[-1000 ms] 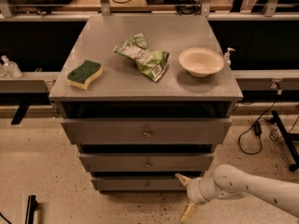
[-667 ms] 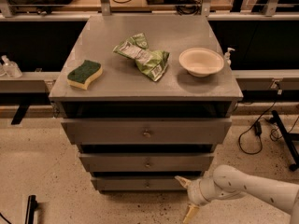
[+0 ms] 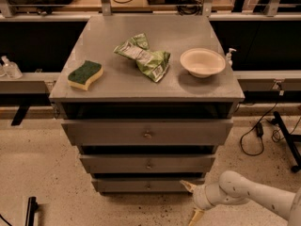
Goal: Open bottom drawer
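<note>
Bottom drawer (image 3: 122, 185) job, quick note. Pincer (image 3: 192, 201) sits low, just off the drawer front's right end, w/ fingers spread: upper finger (image 3: 188, 186) level w/ the front and near its right edge, lower one angled down toward the floor. It's pinching nothing. Can't tell if the upper tip touches the metal.

Change vs 1 s ago: hardly any. Pincer has crept a touch down and toward the cabinet, and the arm behind it is approx. in the same pose. Drawer front hasn't shifted; it looks as closed as before.

Meaning, imo: pull not started, approach phase only. Knob (image 3: 148, 186) is at the front's centre, well left of the pincer, so the next move needs a slide left across the front before closing on it. Risk: hooking the drawer's edge instead of the knob.

Outward: middle drawer (image 3: 148, 164) and top drawer (image 3: 148, 133) are above, both undisturbed. On the bench (image 3: 117, 86) are a sponge (image 3: 84, 74) left, chip bag (image 3: 143, 58) mid and bowl (image 3: 203, 61) right, none moved.
</note>
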